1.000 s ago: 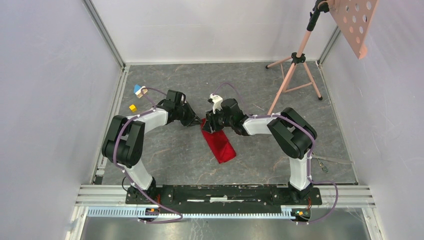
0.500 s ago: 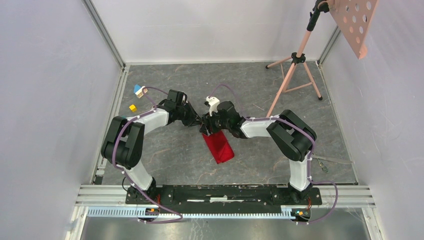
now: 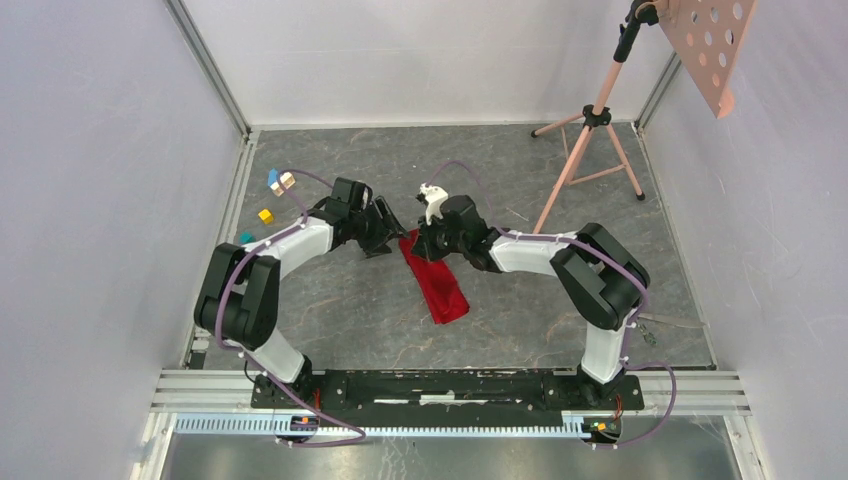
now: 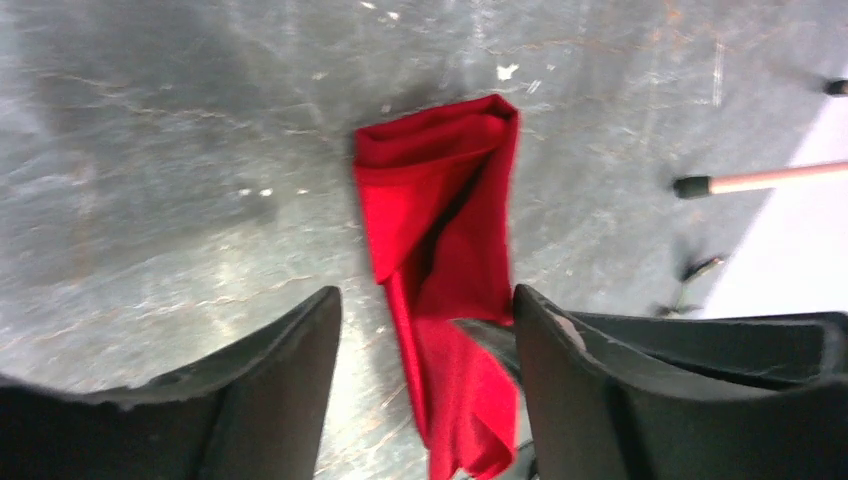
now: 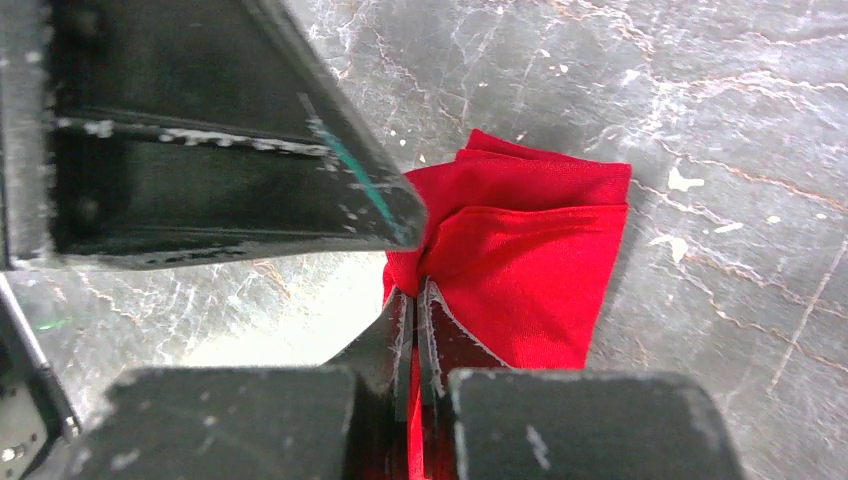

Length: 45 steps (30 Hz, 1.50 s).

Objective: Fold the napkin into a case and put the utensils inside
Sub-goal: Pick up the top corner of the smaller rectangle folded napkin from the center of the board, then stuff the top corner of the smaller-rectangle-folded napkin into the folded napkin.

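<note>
The left gripper (image 4: 420,310) stands with its jaws apart and holds nothing. It hovers just above the napkin (image 4: 440,200), whose red strip lies flat on the grey tabletop (image 3: 330,300) and runs away between the two fingers. Folded into a long narrow band of loose, overlapping layers, the cloth looks thin, light and limp. It would probably sag and fall open if lifted by a single layer, so a pinch through all layers at a folded edge or corner seems the safest hold. To the right, the right gripper (image 5: 415,300) is clamped on a raised ridge of cloth, at the strip's end farther from the arm bases.
</note>
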Each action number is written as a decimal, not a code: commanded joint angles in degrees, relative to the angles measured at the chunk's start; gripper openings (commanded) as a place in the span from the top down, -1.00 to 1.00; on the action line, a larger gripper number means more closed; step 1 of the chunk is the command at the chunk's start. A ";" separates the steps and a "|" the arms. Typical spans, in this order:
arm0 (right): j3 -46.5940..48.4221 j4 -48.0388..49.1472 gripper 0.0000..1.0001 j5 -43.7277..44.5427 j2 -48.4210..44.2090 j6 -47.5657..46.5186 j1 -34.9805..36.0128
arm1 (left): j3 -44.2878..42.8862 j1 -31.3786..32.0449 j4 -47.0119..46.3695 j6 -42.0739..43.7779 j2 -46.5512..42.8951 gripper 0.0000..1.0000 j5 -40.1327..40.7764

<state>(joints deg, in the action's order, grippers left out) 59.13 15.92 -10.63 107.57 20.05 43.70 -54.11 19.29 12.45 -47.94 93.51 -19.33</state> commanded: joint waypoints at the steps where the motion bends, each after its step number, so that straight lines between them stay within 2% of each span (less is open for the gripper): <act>1: 0.62 -2.25 0.99 -11.07 -2.30 5.40 -4.48 | -1.58 1.84 7.18 4.06 -4.77 -0.46 11.77; 4: -1.90 2.26 0.99 -16.60 -2.44 9.35 -6.62 | -1.19 3.71 7.60 4.17 -5.13 -0.37 15.19; 9: -2.03 0.90 0.99 -18.76 -2.72 9.93 -8.35 | -2.40 8.30 6.50 7.27 -4.15 -0.11 20.99; 16: -1.88 -0.61 0.99 -18.11 -3.50 9.39 -9.32 | -6.44 14.22 4.85 13.35 -0.17 0.30 29.13; 20: -1.83 -0.68 0.99 -17.82 -3.74 9.39 -9.69 | -8.26 15.15 5.52 14.88 2.17 0.50 31.80; 33: -1.92 -0.15 0.99 -17.94 -3.73 9.82 -10.01 | -13.39 18.69 7.01 18.49 8.79 0.51 36.03; 45: -2.09 0.13 0.99 -17.85 -3.48 9.96 -10.04 | -16.99 22.17 10.61 19.95 12.51 0.49 44.93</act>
<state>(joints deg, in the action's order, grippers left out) 57.12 14.72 -27.62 106.32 29.78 33.74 -68.82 40.58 22.20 -31.86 105.30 20.34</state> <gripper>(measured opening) 0.014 0.257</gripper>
